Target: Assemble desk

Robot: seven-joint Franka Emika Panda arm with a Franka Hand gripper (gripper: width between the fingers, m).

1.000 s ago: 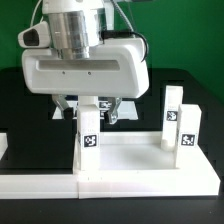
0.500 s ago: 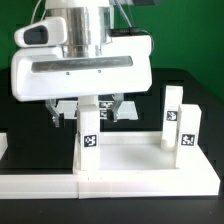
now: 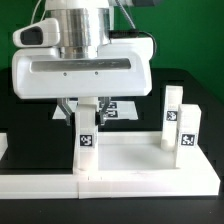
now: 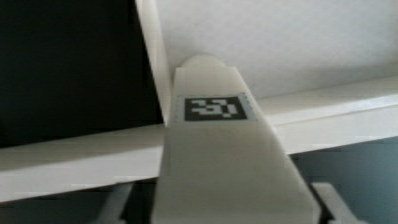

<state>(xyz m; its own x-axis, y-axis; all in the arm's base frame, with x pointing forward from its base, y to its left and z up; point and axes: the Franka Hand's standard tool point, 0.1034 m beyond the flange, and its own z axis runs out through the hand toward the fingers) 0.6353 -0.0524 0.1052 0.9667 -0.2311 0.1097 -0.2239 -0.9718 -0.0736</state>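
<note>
The white desk top point(image 3: 135, 160) lies flat at the front. A square white leg point(image 3: 88, 138) with a tag stands upright at its left corner. My gripper point(image 3: 87, 113) hangs straight over this leg, one finger point(image 3: 68, 113) on each side, close to it. In the wrist view the leg point(image 4: 217, 150) fills the middle above the desk top point(image 4: 294, 50). My gripper point(image 4: 224, 205) straddles it, with a dark gap beside one finger point(image 4: 121, 203). Two more legs point(image 3: 175, 115) point(image 3: 188, 130) stand at the exterior view's right.
A low white border strip point(image 3: 35, 185) runs along the front at the exterior view's left. The marker board point(image 3: 122, 107) lies on the black table behind the gripper. A white piece point(image 3: 3, 146) shows at the left edge. A green wall stands behind.
The gripper has shifted slightly sideways over the left leg. Its fingers have narrowed from wide apart to close on either side of the leg.
</note>
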